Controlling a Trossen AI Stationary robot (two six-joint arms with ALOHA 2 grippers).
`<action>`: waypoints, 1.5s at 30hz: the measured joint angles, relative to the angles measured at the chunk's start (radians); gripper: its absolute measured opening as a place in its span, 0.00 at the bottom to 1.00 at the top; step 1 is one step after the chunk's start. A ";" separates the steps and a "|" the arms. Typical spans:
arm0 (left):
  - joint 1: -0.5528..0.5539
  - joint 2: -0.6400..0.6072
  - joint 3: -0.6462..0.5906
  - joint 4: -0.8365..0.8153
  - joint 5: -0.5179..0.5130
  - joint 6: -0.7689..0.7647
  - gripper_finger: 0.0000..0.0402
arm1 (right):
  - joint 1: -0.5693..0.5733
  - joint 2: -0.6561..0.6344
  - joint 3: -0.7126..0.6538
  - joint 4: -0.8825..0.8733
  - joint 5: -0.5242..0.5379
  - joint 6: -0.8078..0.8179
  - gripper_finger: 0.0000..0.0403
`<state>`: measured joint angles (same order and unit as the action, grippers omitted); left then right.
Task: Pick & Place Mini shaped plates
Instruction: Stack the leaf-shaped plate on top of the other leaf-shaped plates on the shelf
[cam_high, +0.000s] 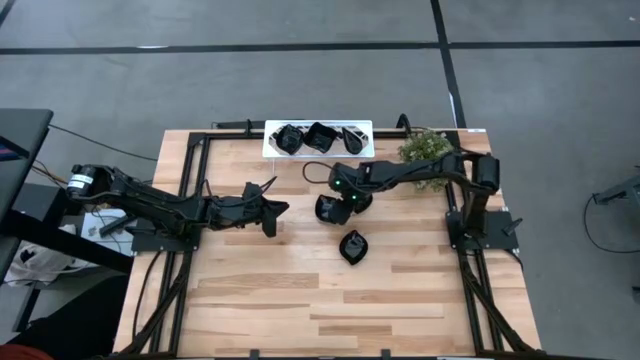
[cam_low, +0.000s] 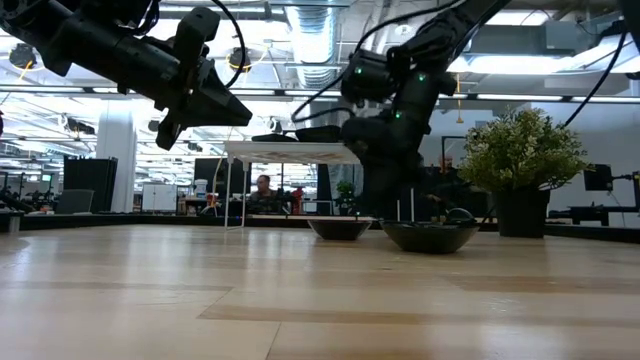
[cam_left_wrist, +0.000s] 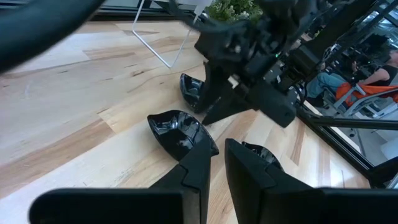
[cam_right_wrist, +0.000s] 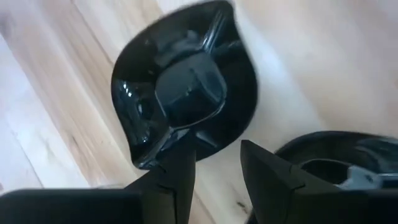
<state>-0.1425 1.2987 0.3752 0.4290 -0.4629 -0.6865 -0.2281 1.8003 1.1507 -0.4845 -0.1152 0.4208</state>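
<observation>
Mini shaped plates lie in two places: three in the white tray (cam_high: 318, 138) at the table's (cam_high: 250, 290) far edge, three loose mid-table. The right gripper (cam_high: 345, 192), fingers spread, hangs over the loose plates (cam_high: 330, 209), one finger dipping toward a leaf-shaped plate (cam_right_wrist: 186, 87). Closing off-centre could skid the glossy rim sideways into its neighbour. The left gripper (cam_high: 272, 208), fingers nearly together, holds nothing.
</observation>
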 joint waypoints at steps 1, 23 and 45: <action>0.000 0.000 0.000 0.000 0.000 0.000 0.12 | -0.002 0.011 0.000 0.002 -0.013 0.004 0.30; 0.000 0.000 0.000 0.005 0.000 0.000 0.12 | -0.001 0.063 -0.001 0.115 -0.073 0.105 0.30; 0.000 0.000 0.000 0.014 0.000 0.000 0.12 | -0.011 0.070 -0.005 0.144 -0.059 0.104 0.25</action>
<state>-0.1424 1.2987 0.3752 0.4430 -0.4629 -0.6865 -0.2390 1.8702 1.1460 -0.3408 -0.1745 0.5247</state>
